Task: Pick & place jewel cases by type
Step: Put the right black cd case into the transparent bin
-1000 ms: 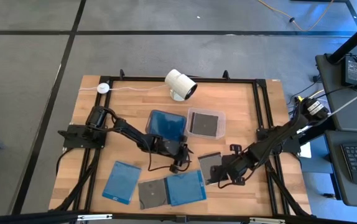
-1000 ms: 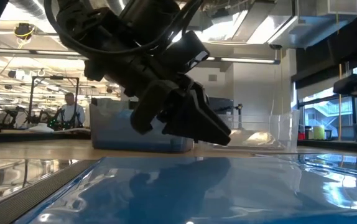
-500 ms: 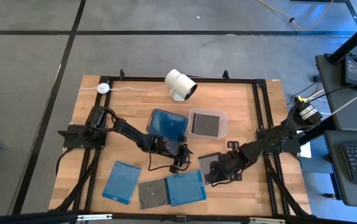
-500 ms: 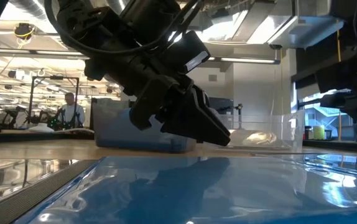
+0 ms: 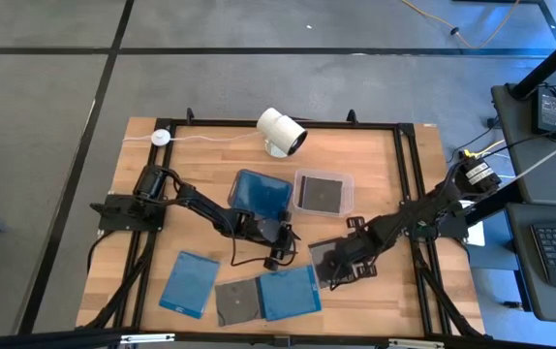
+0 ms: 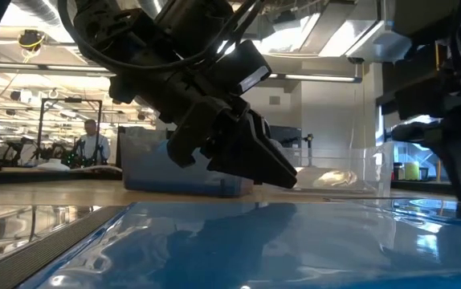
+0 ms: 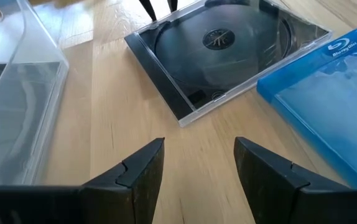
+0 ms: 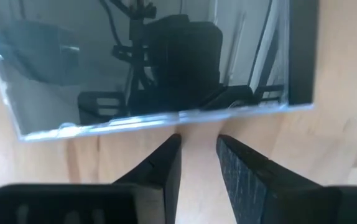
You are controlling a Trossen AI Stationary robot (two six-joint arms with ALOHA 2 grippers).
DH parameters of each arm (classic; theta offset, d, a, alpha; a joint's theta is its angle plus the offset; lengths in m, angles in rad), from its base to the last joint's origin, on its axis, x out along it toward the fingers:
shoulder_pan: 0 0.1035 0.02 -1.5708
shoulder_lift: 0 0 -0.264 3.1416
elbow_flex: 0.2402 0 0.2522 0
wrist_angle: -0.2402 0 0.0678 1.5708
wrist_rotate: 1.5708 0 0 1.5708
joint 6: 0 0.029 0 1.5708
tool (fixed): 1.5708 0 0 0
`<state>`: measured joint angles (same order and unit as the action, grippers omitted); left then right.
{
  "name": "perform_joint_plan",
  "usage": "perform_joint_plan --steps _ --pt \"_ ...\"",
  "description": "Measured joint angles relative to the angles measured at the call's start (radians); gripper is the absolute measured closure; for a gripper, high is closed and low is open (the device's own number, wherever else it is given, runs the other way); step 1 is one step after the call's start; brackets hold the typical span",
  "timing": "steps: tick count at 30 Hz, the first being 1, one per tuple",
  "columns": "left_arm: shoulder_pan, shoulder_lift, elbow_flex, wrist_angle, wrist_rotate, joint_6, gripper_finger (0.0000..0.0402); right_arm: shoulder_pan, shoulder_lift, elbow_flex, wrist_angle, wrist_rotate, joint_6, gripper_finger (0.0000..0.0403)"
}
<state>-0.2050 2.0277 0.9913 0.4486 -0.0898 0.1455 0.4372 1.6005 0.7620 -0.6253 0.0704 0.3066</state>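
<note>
The right gripper (image 5: 331, 269) has slid further toward the dark case (image 8: 147, 62), whose edge now lies just ahead of its narrowly parted, empty fingers. The left gripper (image 7: 198, 167) waits open beside it. Risk: fingertips shove the flat case along instead of catching its edge.

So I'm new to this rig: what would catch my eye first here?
Two dark arms meet low over the table's middle: the left claw open above bare wood, the right claw at the edge of a dark jewel case. Behind them, a blue tub and a clear tub sit side by side.
</note>
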Motion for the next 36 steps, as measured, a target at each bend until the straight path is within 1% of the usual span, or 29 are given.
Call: perform_joint_plan --steps 10,17,25,31,36 --pt "0.000 0.000 -0.001 -0.002 0.000 -0.001 0.0208 -0.065 0.002 -0.002 0.071 -0.002 -0.128 0.0292" --pt "0.000 0.000 -0.001 -0.004 0.000 -0.001 0.0208 -0.109 0.005 -0.002 0.177 0.033 -0.228 0.0292" --pt "0.000 0.000 -0.001 -0.009 -0.002 -0.001 0.0208 -0.167 0.007 -0.003 0.251 0.044 -0.341 0.0292" --pt "0.000 0.000 -0.002 -0.011 -0.015 -0.001 0.0208 -0.197 0.007 -0.003 0.258 0.044 -0.363 0.0292" --pt "0.000 0.000 -0.003 -0.015 -0.017 0.029 0.0208 -0.196 0.006 0.031 0.209 0.041 -0.300 0.0292"
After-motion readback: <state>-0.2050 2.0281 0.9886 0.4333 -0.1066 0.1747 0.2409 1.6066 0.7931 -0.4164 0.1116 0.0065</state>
